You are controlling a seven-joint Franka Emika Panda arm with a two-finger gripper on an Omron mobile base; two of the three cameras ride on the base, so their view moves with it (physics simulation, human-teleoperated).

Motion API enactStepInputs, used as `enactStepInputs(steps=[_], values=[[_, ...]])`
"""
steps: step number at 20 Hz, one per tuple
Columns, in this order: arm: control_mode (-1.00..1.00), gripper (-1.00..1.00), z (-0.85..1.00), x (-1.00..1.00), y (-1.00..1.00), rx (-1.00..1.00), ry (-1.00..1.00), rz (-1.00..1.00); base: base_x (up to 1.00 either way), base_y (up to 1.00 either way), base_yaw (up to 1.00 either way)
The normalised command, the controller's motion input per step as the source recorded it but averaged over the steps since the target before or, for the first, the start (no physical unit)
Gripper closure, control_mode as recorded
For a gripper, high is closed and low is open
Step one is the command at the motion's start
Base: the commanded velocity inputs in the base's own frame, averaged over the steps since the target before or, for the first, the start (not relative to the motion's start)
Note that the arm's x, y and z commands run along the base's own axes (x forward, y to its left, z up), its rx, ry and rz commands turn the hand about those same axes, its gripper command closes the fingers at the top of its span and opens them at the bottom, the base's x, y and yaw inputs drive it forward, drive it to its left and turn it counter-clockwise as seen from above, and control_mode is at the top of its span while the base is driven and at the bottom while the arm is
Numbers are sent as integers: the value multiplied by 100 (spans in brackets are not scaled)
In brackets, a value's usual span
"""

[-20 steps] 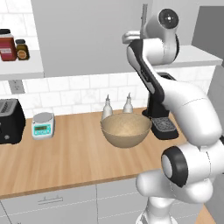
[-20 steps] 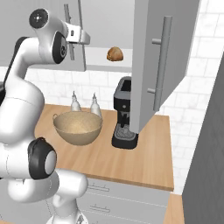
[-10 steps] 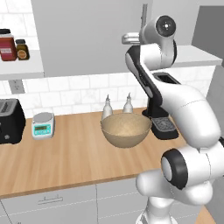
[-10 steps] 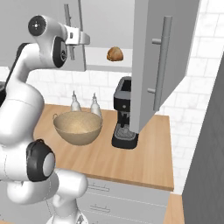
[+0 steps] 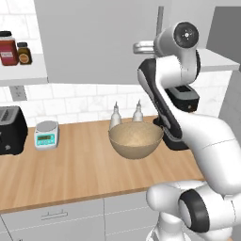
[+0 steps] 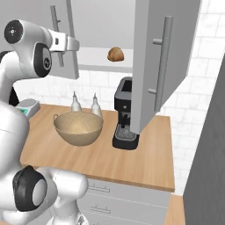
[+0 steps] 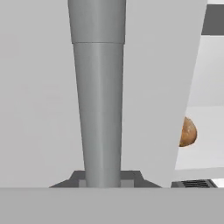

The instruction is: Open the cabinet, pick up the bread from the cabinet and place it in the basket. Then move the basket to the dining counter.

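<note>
The cabinet's right door [image 6: 162,61] stands swung open. Its left door [image 7: 39,96] is partly ajar. On the shelf inside lies the bread [image 6: 115,54], a small golden-brown roll that also peeks past the left door's edge [image 7: 187,132]. My gripper [image 7: 105,181] is shut on the left door's vertical silver handle [image 7: 98,109], which runs down between the fingertips. From the base the gripper [image 6: 66,44] is up at that handle [image 6: 56,22]. The tan woven basket [image 5: 135,140] sits on the wood worktop below, also seen at the basket [image 6: 78,128]. The dining counter is out of view.
A black coffee machine [image 6: 125,114] stands right of the basket, under the open door. Two small bottles [image 6: 75,103] stand behind the basket. A scale [image 5: 46,134] and a toaster [image 5: 10,129] sit at the left, jars [image 5: 8,48] on a shelf above.
The jaws have closed onto the left door's handle. The hand has shifted slightly at the handle; basket and bread have not moved.
</note>
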Motion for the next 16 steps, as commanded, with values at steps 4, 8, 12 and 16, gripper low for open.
enactStepInputs(steps=[4, 8, 12, 16], values=[[-100, 100, 10, -100, -24, 1, -6, 0, 0, 0, 0], [-100, 100, 22, -100, -12, 2, 0, -1, 0, 0, 0], [-100, 100, 15, -100, 3, 2, 6, 0, 0, 0, 0], [-100, -100, 4, -100, 35, 1, 19, -2, 0, 0, 0]])
